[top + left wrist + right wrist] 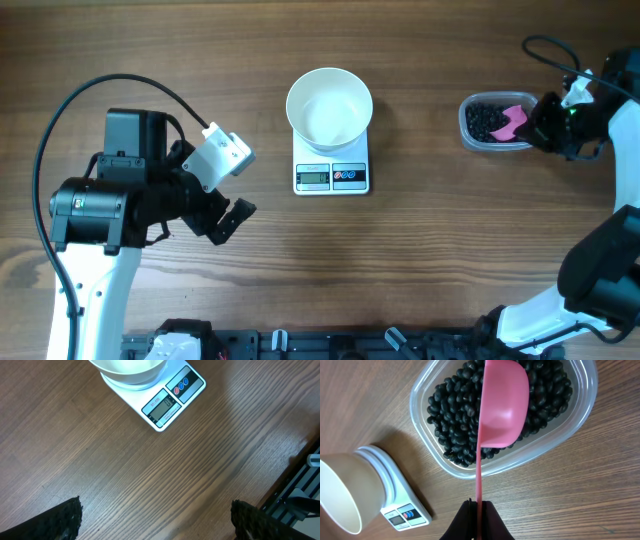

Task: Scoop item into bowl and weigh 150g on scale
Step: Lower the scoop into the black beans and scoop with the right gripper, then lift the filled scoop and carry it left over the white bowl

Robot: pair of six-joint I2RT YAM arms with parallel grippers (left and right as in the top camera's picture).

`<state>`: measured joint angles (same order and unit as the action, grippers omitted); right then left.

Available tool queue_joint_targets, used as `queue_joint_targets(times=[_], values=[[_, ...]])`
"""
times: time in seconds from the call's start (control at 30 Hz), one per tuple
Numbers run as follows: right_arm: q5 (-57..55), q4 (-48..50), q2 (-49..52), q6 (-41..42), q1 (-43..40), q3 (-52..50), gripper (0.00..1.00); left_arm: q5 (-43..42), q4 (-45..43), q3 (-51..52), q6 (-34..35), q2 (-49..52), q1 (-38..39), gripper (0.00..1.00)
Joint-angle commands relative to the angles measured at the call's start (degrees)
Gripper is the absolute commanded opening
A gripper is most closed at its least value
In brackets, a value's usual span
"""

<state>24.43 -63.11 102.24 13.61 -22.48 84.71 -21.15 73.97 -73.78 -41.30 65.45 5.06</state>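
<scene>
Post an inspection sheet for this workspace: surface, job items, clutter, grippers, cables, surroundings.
Surface: wooden table, no spilled beans seen.
Job's things: white bowl sits on the scale and looks empty. Black beans are all in the clear tub. The pink scoop is over the beans, turned on its side, with nothing seen in it.
Clutter: nothing seen.
Grippers: left gripper open over bare wood, holding nothing. Right gripper shut on the scoop handle.
Cables: black cable arcs over the left arm. A second cable runs by the right arm. Both are apart from the bowl and scale.
Surroundings: dark rack along the near table edge.
</scene>
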Motion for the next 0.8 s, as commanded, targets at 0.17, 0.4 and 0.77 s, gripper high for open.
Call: queue_joint_targets(times=[0.17,0.4,0.77], values=[[6.38,-0.13,1.38,-3.32,-3.15,-0.72,0.04,-1.33,0.0,-0.33,0.15,-0.55,-0.46,1.0],[9.99,0.0,1.38,-4.63,-5.4,-0.72,0.04,-1.33,0.0,-0.33,0.15,-0.55,-0.46,1.0],[11.76,-0.04,1.38,-6.14,-7.78,-0.72,0.04,-1.33,0.0,-0.33,0.13,-0.55,-0.46,1.0]])
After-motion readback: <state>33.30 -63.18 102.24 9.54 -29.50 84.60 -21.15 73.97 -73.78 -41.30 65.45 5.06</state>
